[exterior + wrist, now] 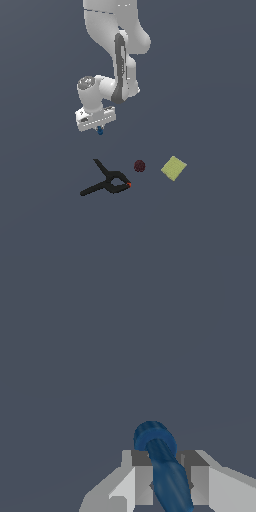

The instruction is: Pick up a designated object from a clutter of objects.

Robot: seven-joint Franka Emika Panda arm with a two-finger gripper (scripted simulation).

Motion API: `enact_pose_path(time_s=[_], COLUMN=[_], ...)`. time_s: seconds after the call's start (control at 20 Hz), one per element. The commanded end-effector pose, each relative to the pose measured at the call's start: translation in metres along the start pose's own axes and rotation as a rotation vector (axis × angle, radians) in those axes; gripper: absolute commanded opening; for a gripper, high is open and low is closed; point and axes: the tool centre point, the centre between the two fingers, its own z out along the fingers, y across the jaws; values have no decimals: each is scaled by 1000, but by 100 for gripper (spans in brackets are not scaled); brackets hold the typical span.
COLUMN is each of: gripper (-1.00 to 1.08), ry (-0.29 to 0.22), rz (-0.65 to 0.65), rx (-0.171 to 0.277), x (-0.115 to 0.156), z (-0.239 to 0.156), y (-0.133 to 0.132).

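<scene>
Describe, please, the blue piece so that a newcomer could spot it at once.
Follow the white arm down to its pincer. The blue piece sits pinched there, apart from the clamp, red ball and yellow-green block below. It is the smallest item and the only blue one.

A plain dark grey-blue floor (215, 75) lies underneath.

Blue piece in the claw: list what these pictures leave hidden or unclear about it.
- Exterior view: the blue piece is only a speck under the claw; its shape is too small to read.
- Wrist view: its lower end is cut off by the picture's edge.
- Wrist view: its far side is turned away from the camera, so that side is hidden.
</scene>
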Motion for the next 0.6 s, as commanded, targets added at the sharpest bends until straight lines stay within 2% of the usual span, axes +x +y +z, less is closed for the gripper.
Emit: enact_pose_path(time_s=[0.0, 0.55], gripper=[-100, -100], ry=[0, 0], rz=[0, 0], rx=[0, 0], x=[0, 9], z=[0, -9], y=[0, -3])
